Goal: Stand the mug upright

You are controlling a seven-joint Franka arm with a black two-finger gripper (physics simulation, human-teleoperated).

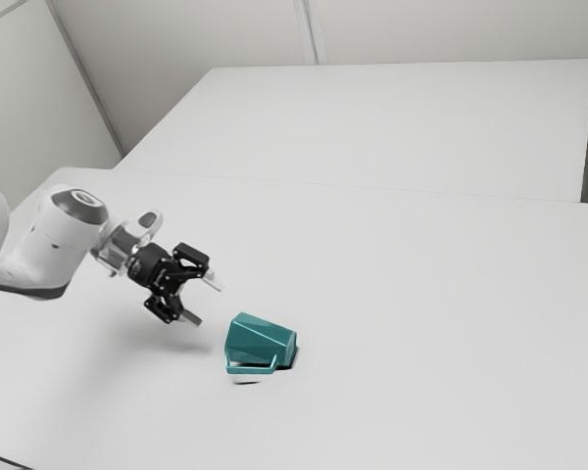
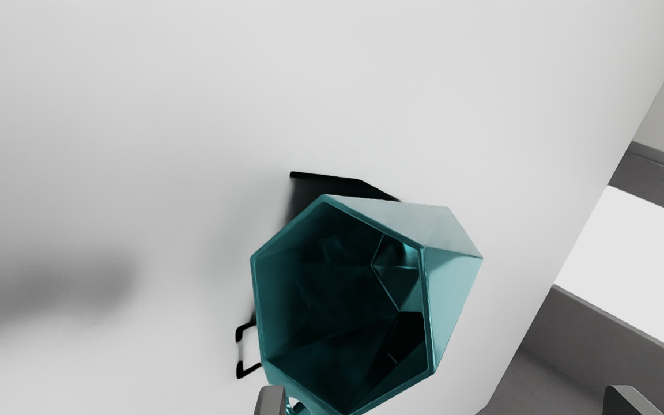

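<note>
black and pale grey, the gripper [image 1: 206, 302] hangs above the table [image 1: 412, 323], its two fingers [image 2: 271, 401] spread wide open. their tips point toward the mug [image 1: 261, 341], near it yet apart from it. teal and many-sided, the mug lies on its side on the table, with its mouth turned to the gripper and its base facing away toward the exterior view's right. in the wrist view one fingertip covers part of the handle [image 2: 300, 410], which sits low on the mug's side; the exterior view has it on the side nearer the camera. the mug's inside is dark, with a few lighter facets deep in. a black shadow [image 2: 332, 189] lies beside the mug, and a softer grey one [image 2: 78, 282] spreads over the table farther off. the mug rests well in from the table's far edge. behind the gripper, the white arm [image 1: 54, 245] comes in from the exterior view's left. beyond that far edge is a broad pale panel [image 1: 372, 127], and behind it stands a light grey wall [image 1: 421, 29].
</note>
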